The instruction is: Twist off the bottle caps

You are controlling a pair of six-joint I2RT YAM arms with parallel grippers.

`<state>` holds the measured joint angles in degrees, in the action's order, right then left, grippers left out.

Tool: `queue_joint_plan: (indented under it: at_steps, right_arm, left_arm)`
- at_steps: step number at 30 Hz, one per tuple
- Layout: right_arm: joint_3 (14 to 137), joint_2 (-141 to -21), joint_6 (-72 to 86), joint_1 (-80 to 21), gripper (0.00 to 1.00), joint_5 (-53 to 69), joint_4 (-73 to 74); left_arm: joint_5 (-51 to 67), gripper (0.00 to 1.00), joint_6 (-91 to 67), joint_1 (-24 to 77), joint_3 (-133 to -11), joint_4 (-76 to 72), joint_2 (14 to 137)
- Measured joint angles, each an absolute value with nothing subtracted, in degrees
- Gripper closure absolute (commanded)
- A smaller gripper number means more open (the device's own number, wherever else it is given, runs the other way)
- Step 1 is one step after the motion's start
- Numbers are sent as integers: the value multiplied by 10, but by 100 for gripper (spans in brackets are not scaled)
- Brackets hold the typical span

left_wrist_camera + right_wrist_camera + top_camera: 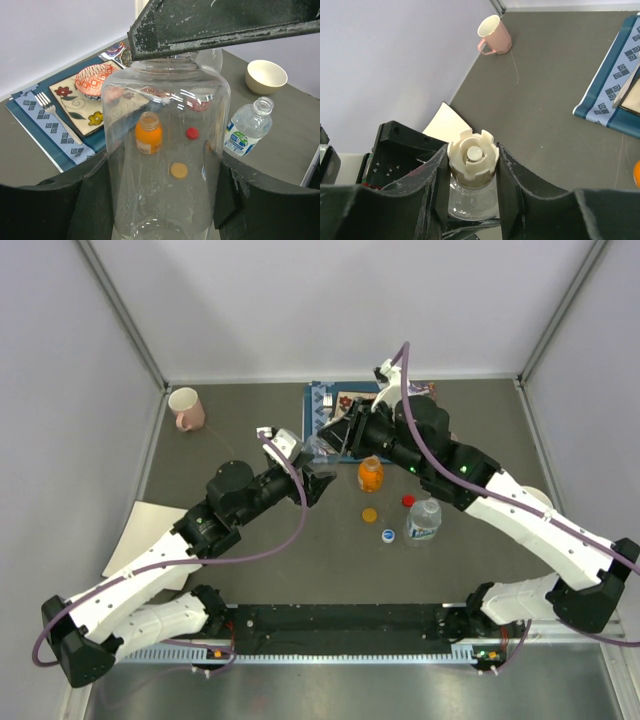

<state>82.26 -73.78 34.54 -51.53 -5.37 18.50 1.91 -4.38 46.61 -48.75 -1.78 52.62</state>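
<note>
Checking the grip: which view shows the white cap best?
Right wrist: the white cap, atop the clear bottle, sits clamped in the right gripper. Left wrist: that gripper covers it. Top: hidden under the same gripper.

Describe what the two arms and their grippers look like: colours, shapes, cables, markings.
The left arm and right arm both have white shells near the base, giving way to black rounded joints toward the wrist. A purple cable loops loosely along each. Small green lights glow on the right arm. The left gripper and right gripper have thick matte black fingers; the right one's show pale scuffs.
</note>
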Motion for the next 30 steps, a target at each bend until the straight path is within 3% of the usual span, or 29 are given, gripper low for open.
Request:
queue_joint_plan:
  at_steps: [4, 10, 14, 21, 30]
  right_arm:
    - [821, -738, 341, -516, 100, -57, 183]
    - [805, -719, 310, -517, 100, -52, 174]
    - [781, -683, 258, -516, 100, -6, 163]
    - [738, -580, 152, -511, 100, 186, 116]
    - [746, -562, 78, -505, 100, 443, 77]
  left_arm:
    - [20, 63, -43, 466, -488, -18, 526]
    - [51, 66, -44, 465, -488, -21, 526]
    - [127, 62, -51, 457, -491, -27, 525]
    - [358, 61, -111, 451, -536, -55, 531]
    - [611, 58, -246, 453, -565, -162, 575]
